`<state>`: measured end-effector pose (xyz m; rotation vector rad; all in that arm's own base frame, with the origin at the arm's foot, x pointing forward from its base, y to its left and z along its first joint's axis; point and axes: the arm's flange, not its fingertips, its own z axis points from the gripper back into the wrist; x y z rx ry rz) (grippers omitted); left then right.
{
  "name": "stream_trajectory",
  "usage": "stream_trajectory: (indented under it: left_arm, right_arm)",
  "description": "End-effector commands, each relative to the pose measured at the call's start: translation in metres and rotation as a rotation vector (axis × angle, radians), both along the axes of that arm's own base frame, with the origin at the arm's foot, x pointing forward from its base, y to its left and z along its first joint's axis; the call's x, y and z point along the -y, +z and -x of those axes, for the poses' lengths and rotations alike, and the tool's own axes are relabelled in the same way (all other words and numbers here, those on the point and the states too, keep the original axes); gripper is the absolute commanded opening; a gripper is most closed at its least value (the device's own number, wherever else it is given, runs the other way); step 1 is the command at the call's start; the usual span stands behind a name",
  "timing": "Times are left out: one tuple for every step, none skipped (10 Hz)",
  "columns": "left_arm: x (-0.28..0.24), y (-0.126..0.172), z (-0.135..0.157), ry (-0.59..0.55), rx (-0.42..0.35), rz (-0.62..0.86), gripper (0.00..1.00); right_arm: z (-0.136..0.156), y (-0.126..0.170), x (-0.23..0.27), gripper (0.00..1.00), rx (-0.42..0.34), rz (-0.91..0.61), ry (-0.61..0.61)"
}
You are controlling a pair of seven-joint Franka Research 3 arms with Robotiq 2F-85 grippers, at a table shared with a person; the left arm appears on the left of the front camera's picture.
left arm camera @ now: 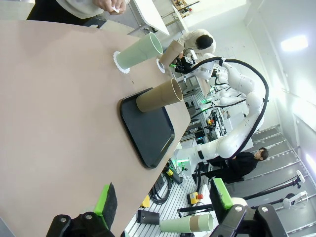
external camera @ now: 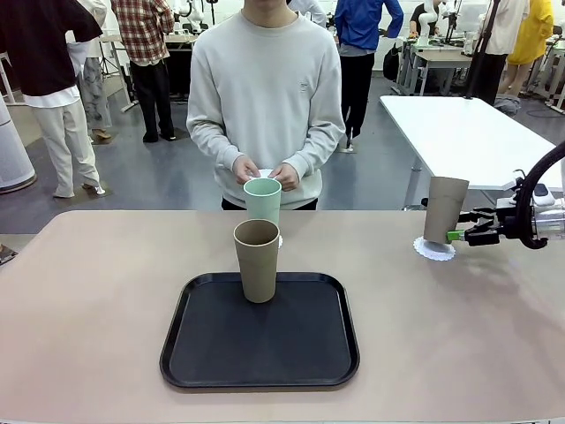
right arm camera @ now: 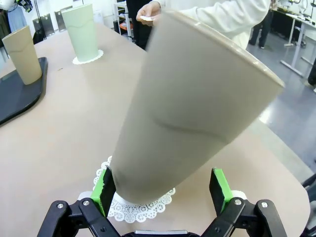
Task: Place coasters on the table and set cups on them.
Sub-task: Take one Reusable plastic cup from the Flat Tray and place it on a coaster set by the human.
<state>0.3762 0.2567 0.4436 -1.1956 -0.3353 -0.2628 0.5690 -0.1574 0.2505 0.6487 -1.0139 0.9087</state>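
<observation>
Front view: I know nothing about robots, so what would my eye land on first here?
Probably the right gripper at the right of the table, jaws open around a tan cup tilted on a lacy white coaster. Then the black tray in the middle with a second tan cup on it, and a mint cup on its own coaster just behind, before the person.

Front camera faces the person (external camera: pixel 265 97) across the table (external camera: pixel 88 291); both wrist cameras, the right one low, share the tray (external camera: pixel 265 344).

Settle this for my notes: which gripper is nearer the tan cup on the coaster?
Right. The right gripper straddles the tan cup, jaws open; the left gripper hangs beyond the tray.
</observation>
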Motion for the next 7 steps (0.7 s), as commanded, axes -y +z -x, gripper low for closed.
stream_trajectory:
  left_arm:
    - [-0.0008, 0.0023, 0.0014, -0.004, 0.001, 0.0, 1.0]
    - [-0.0008, 0.0023, 0.0014, -0.004, 0.001, 0.0, 1.0]
    - [-0.0008, 0.0023, 0.0014, -0.004, 0.001, 0.0, 1.0]
    - [-0.0008, 0.0023, 0.0014, -0.004, 0.001, 0.0, 1.0]
    - [-0.0008, 0.0023, 0.0014, -0.004, 0.001, 0.0, 1.0]
    - [-0.0008, 0.0023, 0.0014, -0.004, 0.001, 0.0, 1.0]
    - [-0.0008, 0.0023, 0.0014, -0.004, 0.001, 0.0, 1.0]
  right_arm:
    - [-0.0064, -0.0022, 0.003, 1.0, -0.021, 0.015, -0.012]
    - [-0.0064, -0.0021, 0.0034, 1.0, -0.021, 0.015, -0.013]
    - [-0.0064, -0.002, 0.0033, 1.0, -0.021, 0.016, -0.012]
    - [-0.0061, -0.002, 0.0028, 1.0, -0.021, 0.017, -0.01]
    - [-0.0059, -0.0018, 0.0024, 1.0, -0.021, 0.02, -0.007]
    - [-0.0057, -0.0017, 0.0026, 1.0, -0.022, 0.022, -0.009]
    - [-0.0051, -0.0012, 0.0028, 1.0, -0.021, 0.022, -0.01]
